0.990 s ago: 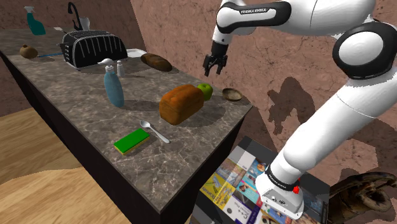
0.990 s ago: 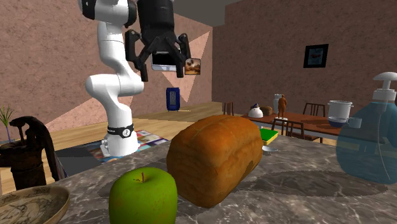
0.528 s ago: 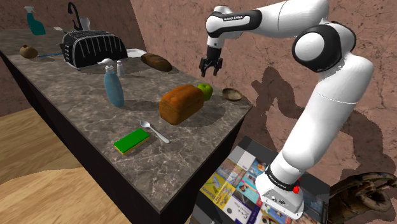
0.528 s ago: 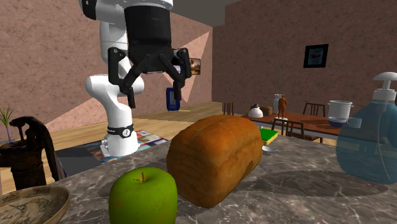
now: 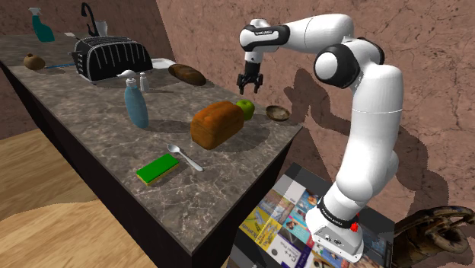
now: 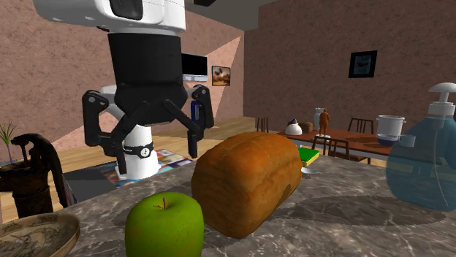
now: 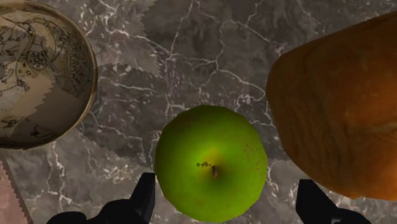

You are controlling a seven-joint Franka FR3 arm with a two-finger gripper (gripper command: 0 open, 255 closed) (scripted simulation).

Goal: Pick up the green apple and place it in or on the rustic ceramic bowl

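The gripper point(image 7: 228, 196), spread open and empty, hangs straight above the apple point(image 7: 211, 162), which lies between its fingers, closer to one

The apple point(image 7: 210, 163) is showing bright green, yellowish around its stem; the bowl point(image 7: 38, 76) is wearing beige with brown markings; the bread loaf point(image 7: 337, 108) is looking orange-brown; the countertop point(image 7: 191, 63) is showing dark grey, white-veined.

Dark marbled surface point(image 5: 99, 133), laden.
At one end: bowl point(image 5: 278, 113), green apple point(image 5: 245, 108) just beside bread loaf point(image 5: 216, 125); farther along: spoon point(image 5: 183, 157), green sponge point(image 5: 157, 169), blue pump bottle point(image 5: 136, 103), black toaster point(image 5: 113, 58).
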